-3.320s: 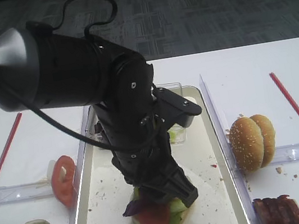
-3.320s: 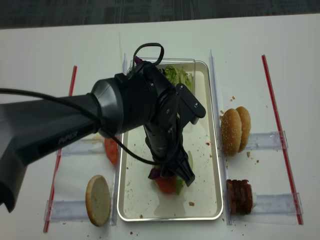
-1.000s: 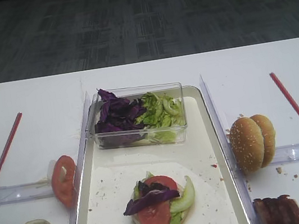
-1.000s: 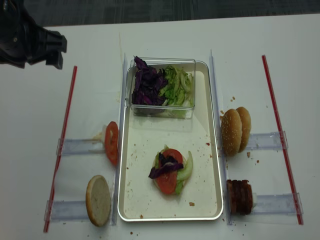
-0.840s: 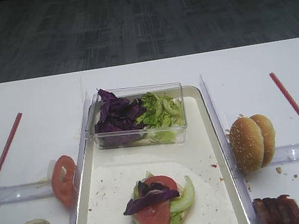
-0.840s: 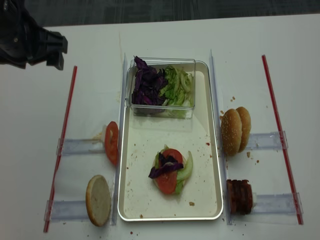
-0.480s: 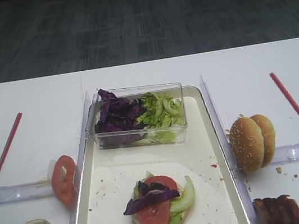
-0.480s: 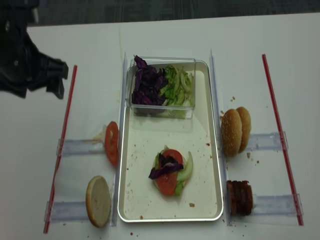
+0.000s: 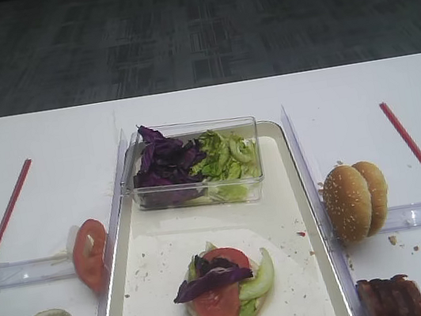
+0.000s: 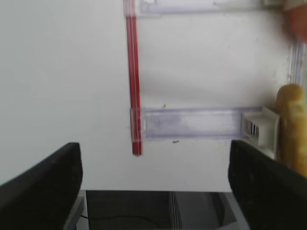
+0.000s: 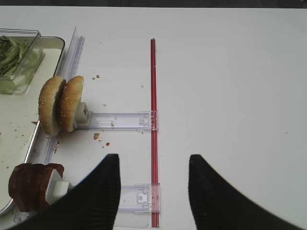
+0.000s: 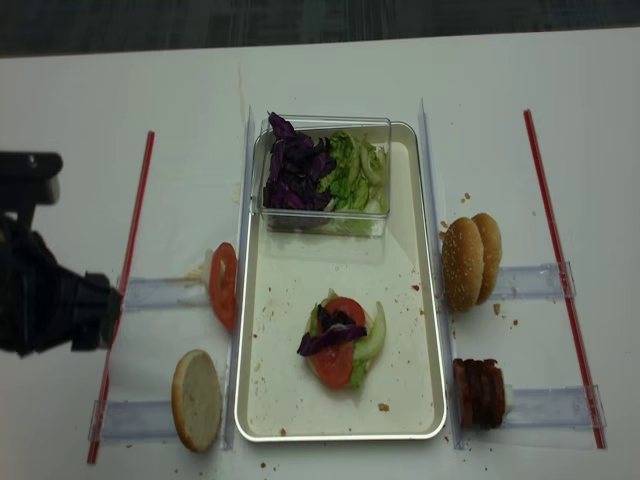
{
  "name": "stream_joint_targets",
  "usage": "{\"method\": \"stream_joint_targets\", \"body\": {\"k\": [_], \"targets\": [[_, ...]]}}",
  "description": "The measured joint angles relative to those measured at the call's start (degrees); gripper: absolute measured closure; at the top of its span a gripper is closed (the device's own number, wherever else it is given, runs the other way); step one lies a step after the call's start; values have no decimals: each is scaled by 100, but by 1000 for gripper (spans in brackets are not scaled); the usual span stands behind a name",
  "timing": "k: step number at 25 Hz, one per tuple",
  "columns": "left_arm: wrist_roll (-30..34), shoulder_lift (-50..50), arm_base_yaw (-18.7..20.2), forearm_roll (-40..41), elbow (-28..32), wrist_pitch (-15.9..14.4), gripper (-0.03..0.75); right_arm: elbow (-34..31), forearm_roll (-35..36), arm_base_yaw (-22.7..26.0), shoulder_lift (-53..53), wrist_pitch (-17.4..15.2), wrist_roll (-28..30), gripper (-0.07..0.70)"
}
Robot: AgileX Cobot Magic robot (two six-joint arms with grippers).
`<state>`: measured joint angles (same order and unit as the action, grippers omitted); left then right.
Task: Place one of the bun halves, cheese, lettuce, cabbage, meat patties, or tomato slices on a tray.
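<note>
Your left gripper (image 10: pixel 153 177) hangs wide open, empty, near the table's left edge; your right gripper (image 11: pixel 153 191) is open too, holding nothing.

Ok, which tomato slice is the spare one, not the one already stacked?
Find the cream tray. Just outside its left rim, a tomato slice stands on edge in a clear holder. Unlike the stacked one, nothing lies on it.
</note>
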<state>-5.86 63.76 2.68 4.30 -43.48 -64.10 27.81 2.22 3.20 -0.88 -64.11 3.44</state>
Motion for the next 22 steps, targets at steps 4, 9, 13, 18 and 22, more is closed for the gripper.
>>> {"method": "stream_joint_targets", "body": {"k": [4, 9, 13, 18, 22], "targets": [[0, -870, 0, -23, 615, -173, 115, 0, 0, 0, 0, 0, 0, 253], [0, -1778, 0, -36, 1161, -342, 116, 0, 0, 0, 0, 0, 0, 253], [0, -2506, 0, -165, 1424, -291, 116, 0, 0, 0, 0, 0, 0, 253], [145, -3331, 0, -311, 1524, -218, 116, 0, 0, 0, 0, 0, 0, 253], [229, -3983, 0, -343, 1524, -218, 116, 0, 0, 0, 0, 0, 0, 253]]}}
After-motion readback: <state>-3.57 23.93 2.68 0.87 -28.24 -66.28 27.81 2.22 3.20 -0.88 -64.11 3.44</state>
